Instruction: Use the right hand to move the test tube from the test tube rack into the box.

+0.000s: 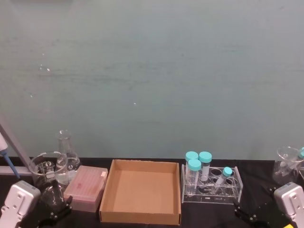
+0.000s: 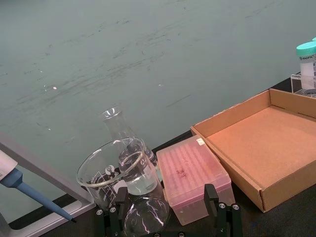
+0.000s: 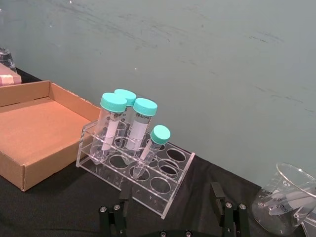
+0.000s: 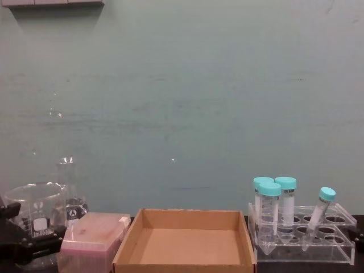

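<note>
Cardboard box (image 1: 140, 216) lies bare, so nothing is moved yet. Beside it stands the test tube rack (image 1: 209, 196). The right hand (image 3: 170, 197) hovers before it, fingers spread on nothing; the left gripper (image 2: 165, 197), also spread, sits parked. The test tube (image 1: 222, 180) leans in the rack.

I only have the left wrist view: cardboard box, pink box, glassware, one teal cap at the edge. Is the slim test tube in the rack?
Observer: Yes, the test tube leans tilted in the test tube rack, beside three wider tubes.
Operator: Where's the right hand?
Observer: The right hand hangs open just short of the rack's near side, touching nothing; the left gripper is parked open by the glassware.
Operator: Anything right of the rack?
Observer: A glass beaker with a teal-capped tube inside.
</note>
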